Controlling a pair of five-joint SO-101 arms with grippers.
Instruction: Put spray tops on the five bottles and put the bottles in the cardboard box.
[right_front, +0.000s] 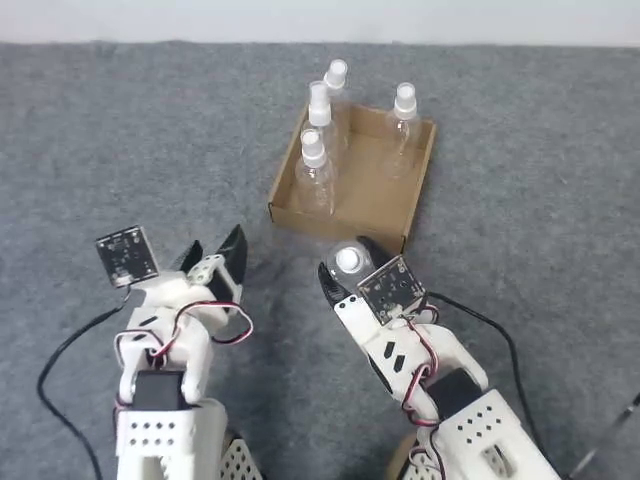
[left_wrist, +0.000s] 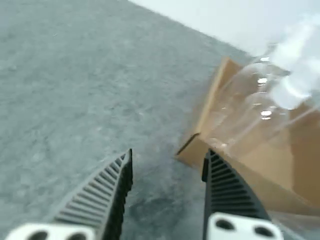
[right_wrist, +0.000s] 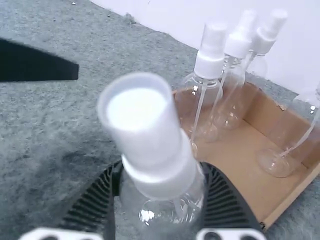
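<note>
Clear bottle (right_wrist: 150, 150), maybe plastic, right pincer (right_wrist: 161, 174)

Soft, even light is falling from above onto the grey tabletop (right_front: 110, 140), keeping the high view bright and nearly free of glare. Faint shadows are pooling beneath both arms and beside the cardboard box (right_front: 375, 195). In the left wrist view small white glints are sparkling on a clear bottle (left_wrist: 250, 117), which is blurring. In the right wrist view the capped bottle (right_wrist: 150, 165) nearest the lens is looking soft, its top shining pale.
</note>
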